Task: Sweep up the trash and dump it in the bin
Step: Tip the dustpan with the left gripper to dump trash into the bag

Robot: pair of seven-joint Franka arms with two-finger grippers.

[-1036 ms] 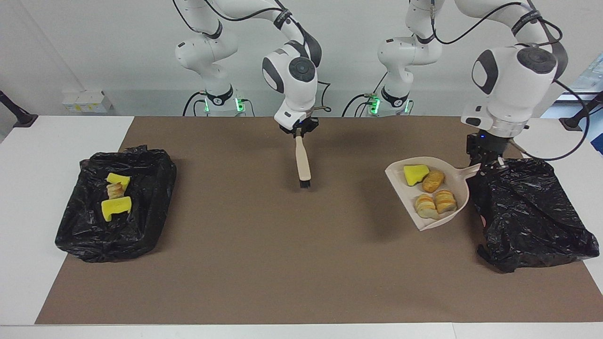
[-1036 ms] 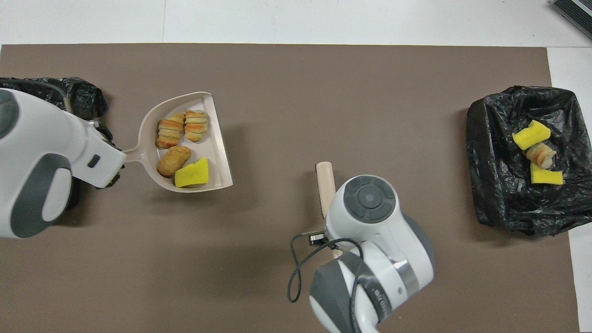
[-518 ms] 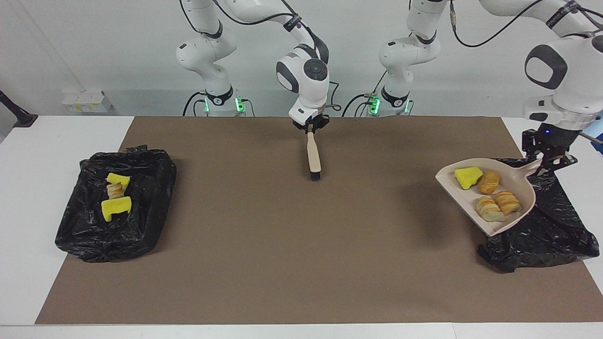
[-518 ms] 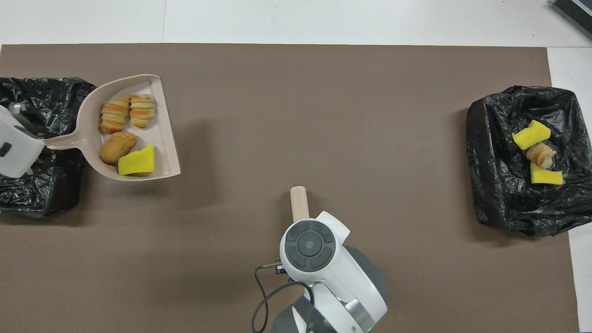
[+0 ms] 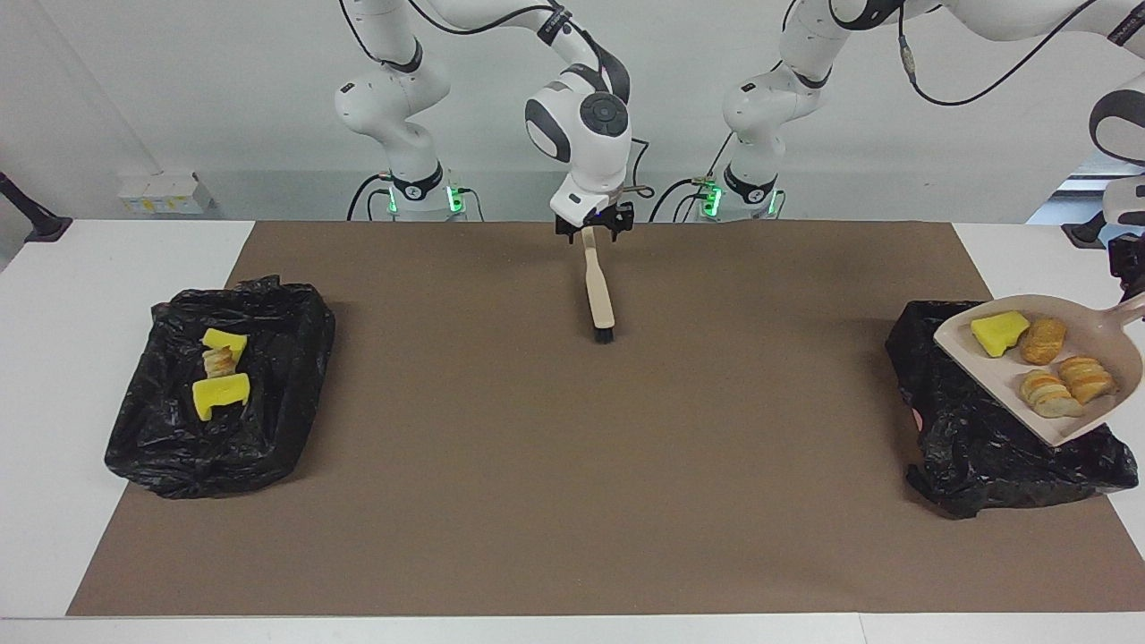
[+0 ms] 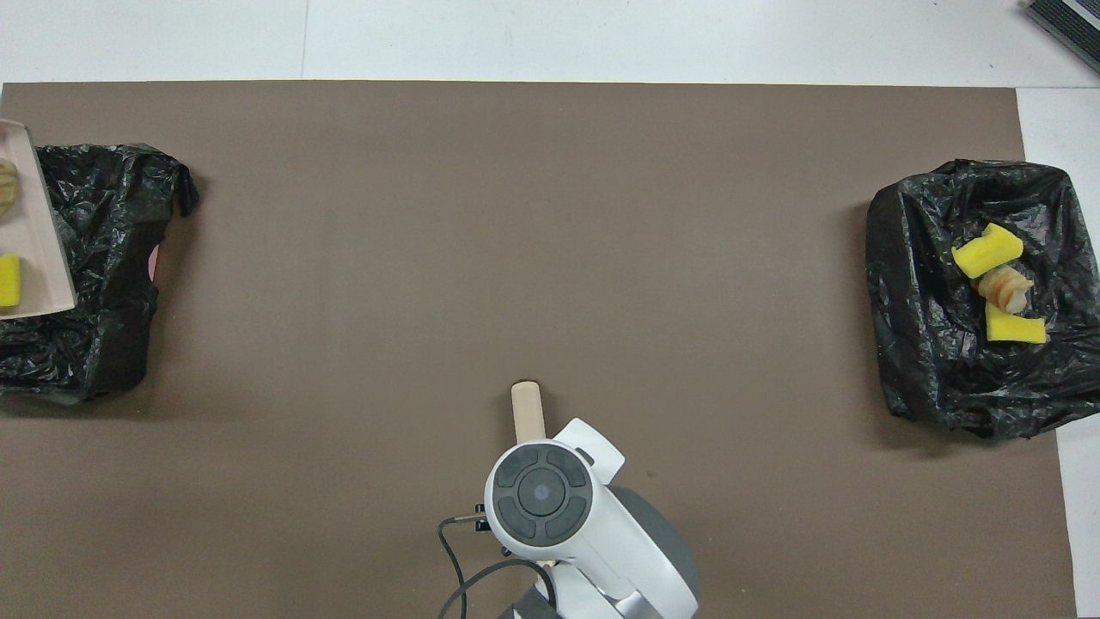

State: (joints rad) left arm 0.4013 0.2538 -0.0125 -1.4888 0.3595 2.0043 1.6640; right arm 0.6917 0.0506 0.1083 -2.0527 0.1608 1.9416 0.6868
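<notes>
A beige dustpan (image 5: 962, 347) (image 6: 39, 241) hangs level above the black-bag bin (image 5: 984, 438) (image 6: 103, 284) at the left arm's end of the table. It carries the trash: a yellow chunk (image 5: 1000, 331) (image 6: 8, 281), a brown lump (image 5: 1044, 340) and two striped rolls (image 5: 1087, 377). My left gripper (image 5: 1134, 284), at the view's edge, is shut on the pan's handle. A beige brush (image 5: 597, 291) (image 6: 526, 411) rests bristles-down on the brown mat, close to the robots. My right gripper (image 5: 590, 228) stands open above its handle end.
A second black-bag bin (image 5: 219, 385) (image 6: 945, 327) sits at the right arm's end of the table and holds two yellow chunks and a bread piece. The brown mat (image 5: 572, 465) covers the table between the two bins.
The left arm carried the loaded dustpan sideways until it hung over the bin. The right gripper drew the brush toward the robots, and its fingers spread apart.
</notes>
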